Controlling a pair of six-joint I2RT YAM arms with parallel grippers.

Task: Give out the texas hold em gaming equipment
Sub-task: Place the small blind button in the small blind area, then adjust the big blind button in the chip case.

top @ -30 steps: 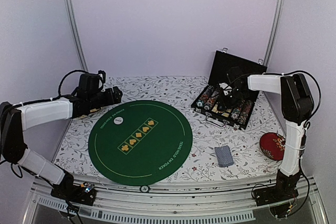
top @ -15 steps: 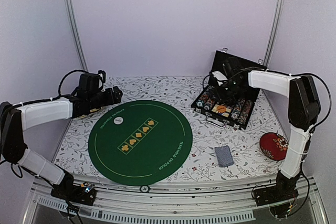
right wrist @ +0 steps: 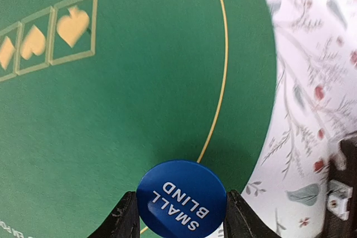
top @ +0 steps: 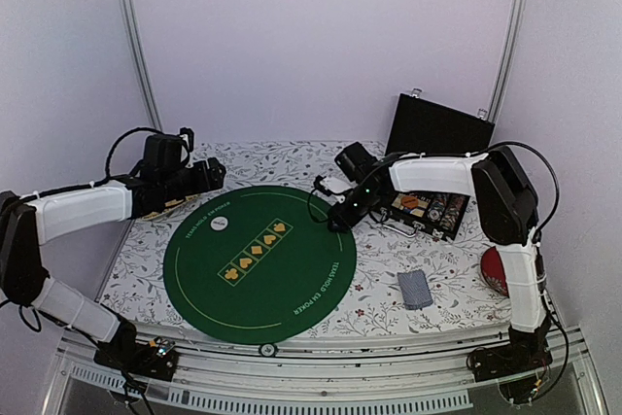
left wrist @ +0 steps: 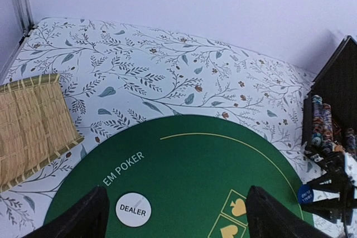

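Placement was the job here: my right claw (top: pixel 342 214) was clenched on the blue SMALL BLIND button (right wrist: pixel 181 198), pinching it by its rim just above the right edge of the green felt mat (top: pixel 260 259), close to the yellow border line (right wrist: pixel 220 71). To do it well, I judged, I needed to carry it a little inside that line, lower it until it lay flat on the felt, then part the fingers gently and lift straight up so it would not roll or flip. My left claw (left wrist: pixel 175 215) hung released over the mat's far left, by the white DEALER button (left wrist: pixel 134 211). The card deck (top: pixel 415 289) lay on the tabletop, right of the mat.
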